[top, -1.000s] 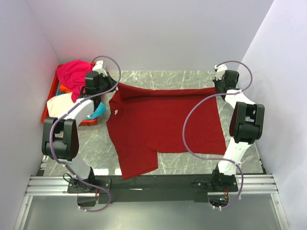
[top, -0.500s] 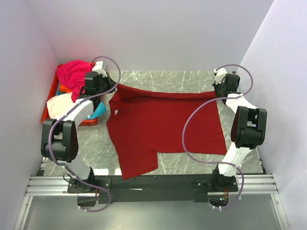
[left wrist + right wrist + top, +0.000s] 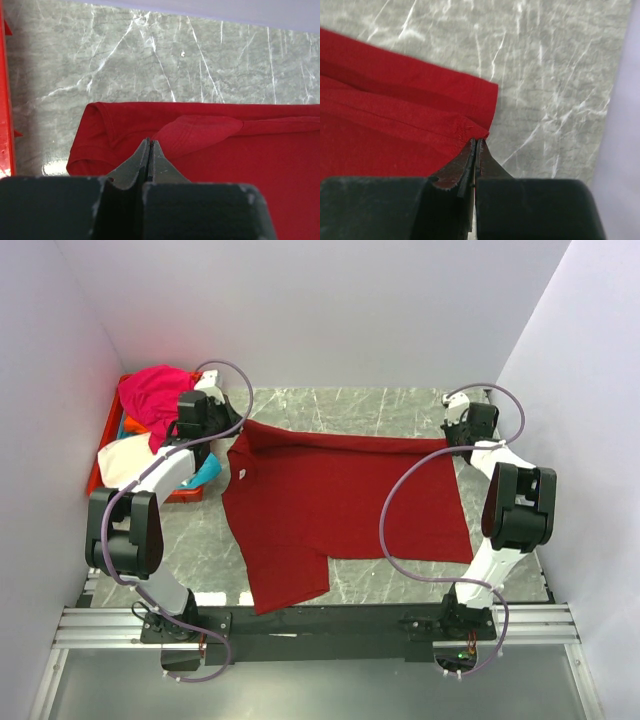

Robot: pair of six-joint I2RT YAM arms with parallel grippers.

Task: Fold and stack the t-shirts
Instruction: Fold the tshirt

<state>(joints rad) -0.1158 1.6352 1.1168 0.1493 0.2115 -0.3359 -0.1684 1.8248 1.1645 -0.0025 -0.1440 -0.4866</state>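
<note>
A large dark red t-shirt [image 3: 340, 500] lies spread over the marble table, one sleeve hanging toward the near edge. My left gripper [image 3: 243, 427] is shut at its far left corner. In the left wrist view the closed tips [image 3: 149, 141] pinch a raised ridge of the red cloth [image 3: 240, 170]. My right gripper [image 3: 451, 437] is shut on the far right corner. The puckered hem [image 3: 380, 120] meets its tips [image 3: 478, 140] in the right wrist view. The far edge runs stretched between both grippers. More t-shirts are piled at the left: magenta [image 3: 150, 390], cream-white [image 3: 125, 458], cyan [image 3: 207, 472], orange [image 3: 133, 426].
A red plastic crate [image 3: 94, 472] against the left wall holds the pile, and its rim [image 3: 5, 100] shows in the left wrist view. Walls close in the table at the back and on both sides. Bare marble [image 3: 370, 405] lies beyond the shirt.
My right arm has moved slightly toward the near side, and the shirt's far right corner has shifted a little nearer with it. The left arm has stayed put.
</note>
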